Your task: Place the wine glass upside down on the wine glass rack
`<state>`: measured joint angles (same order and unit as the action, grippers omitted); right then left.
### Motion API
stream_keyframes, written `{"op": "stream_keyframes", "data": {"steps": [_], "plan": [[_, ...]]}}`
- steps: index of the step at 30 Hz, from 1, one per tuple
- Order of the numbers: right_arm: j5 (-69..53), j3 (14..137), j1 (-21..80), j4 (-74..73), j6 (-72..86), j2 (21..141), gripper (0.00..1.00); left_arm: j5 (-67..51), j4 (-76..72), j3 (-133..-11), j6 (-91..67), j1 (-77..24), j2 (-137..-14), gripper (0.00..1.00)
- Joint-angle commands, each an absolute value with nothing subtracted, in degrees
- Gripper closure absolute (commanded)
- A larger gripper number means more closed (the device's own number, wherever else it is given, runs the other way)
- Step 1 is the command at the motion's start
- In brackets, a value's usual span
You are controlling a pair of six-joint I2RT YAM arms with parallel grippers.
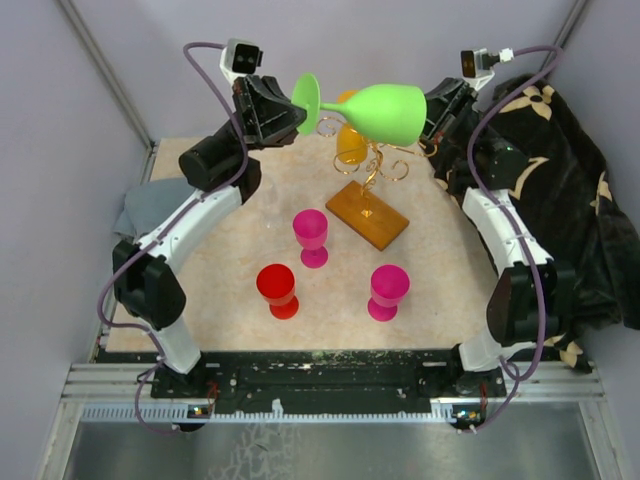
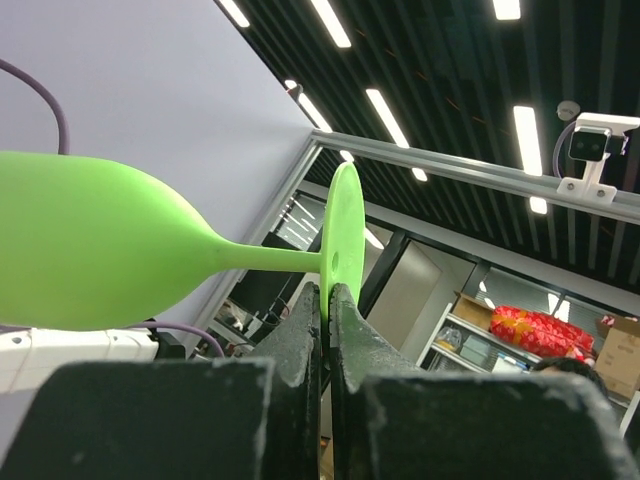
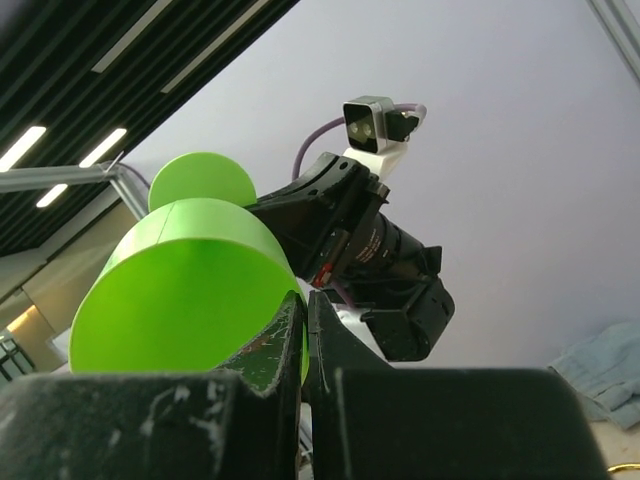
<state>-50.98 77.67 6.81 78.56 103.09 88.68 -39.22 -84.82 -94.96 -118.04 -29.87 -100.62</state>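
While the glass (image 1: 385, 110) is pinched by the left gripper (image 2: 327, 305) and right gripper (image 3: 305, 312), a beige tabletop (image 1: 440, 300) is enclosed by lilac walls (image 1: 60, 150).

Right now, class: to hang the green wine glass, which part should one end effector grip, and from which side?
Grip the green wine glass by the rim of its foot, from the left, as the left end effector does: the thin disc stands edge-on, leaving the stem free for the wine glass rack.

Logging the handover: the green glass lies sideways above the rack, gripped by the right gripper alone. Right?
Not alone: the left gripper is also shut on the foot of the green glass, as the left wrist view shows. Rest holds.
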Motion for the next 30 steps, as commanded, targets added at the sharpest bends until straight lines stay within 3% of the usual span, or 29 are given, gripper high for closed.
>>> {"op": "stream_keyframes", "data": {"steps": [1,4,9,16,22,30], "plan": [[-50.61,79.09,7.16,83.77,102.66,86.92,0.96,-38.61,-84.83,-98.4,-123.84,-28.13,-100.61,1.0],[-51.56,79.18,7.2,82.25,100.84,86.48,0.73,-39.0,-83.35,-100.25,-123.61,-27.96,-100.57,1.0],[-53.43,79.05,6.59,75.92,94.48,84.49,0.61,-39.99,-80.49,-102.67,-122.81,-26.78,-99.89,1.0],[-53.58,76.21,1.49,65.02,87.57,80.35,0.59,-42.47,-75.9,-102.83,-121.7,-21.77,-96.98,1.0],[-54.17,75.61,-2.08,51.81,76.93,75.56,0.59,-46.28,-69.58,-92.76,-118.14,-10.69,-91.09,1.0],[-53.61,75.89,-2.02,42.3,70.06,72.68,0.59,-49.92,-63.23,-84.19,-111.89,-7.05,-89.44,1.0]]}}
